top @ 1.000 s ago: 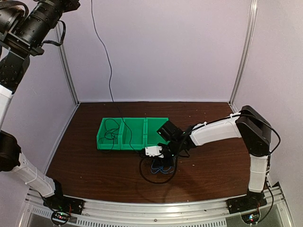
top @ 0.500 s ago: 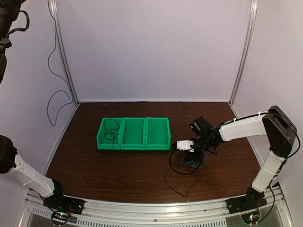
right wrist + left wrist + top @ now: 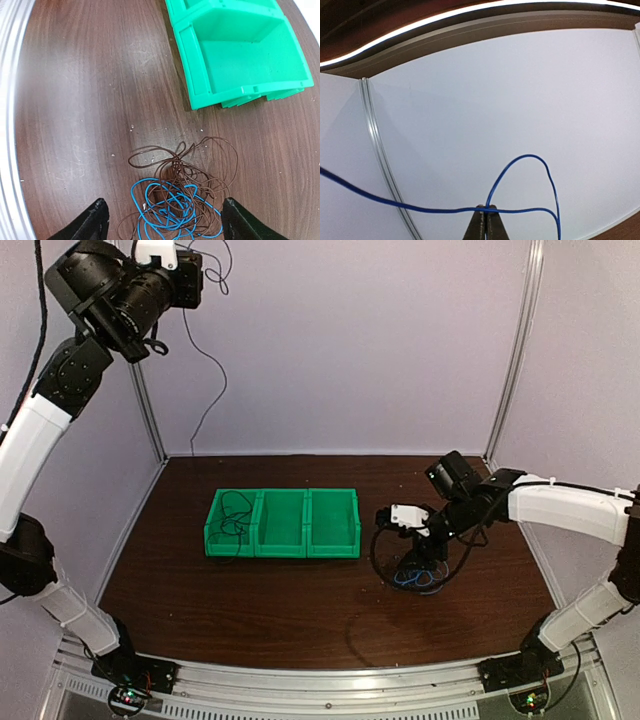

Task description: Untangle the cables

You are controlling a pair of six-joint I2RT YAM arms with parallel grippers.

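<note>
A tangle of cables [image 3: 181, 200], bright blue and dark brown, lies on the table right of the green bin. My right gripper [image 3: 165, 222] hovers just over it, open, with one finger on either side and nothing between them. From above, the tangle [image 3: 415, 577] sits under the right gripper [image 3: 425, 552]. My left gripper [image 3: 198, 268] is raised high at the top left, shut on a thin cable [image 3: 221, 380] that trails down the back wall. In the left wrist view this cable [image 3: 447, 210] looks blue and loops past the closed left gripper [image 3: 485, 207].
A green bin [image 3: 283, 525] with three compartments stands mid-table; its left compartment holds a black cable [image 3: 235, 515]. The bin's nearest compartment [image 3: 245, 55] is in the right wrist view. Walls and metal posts enclose the table on three sides.
The right gripper carried the tangle rightwards, away from the bin, then opened and let it go. The left arm swung about up high, keeping hold of its cable.
</note>
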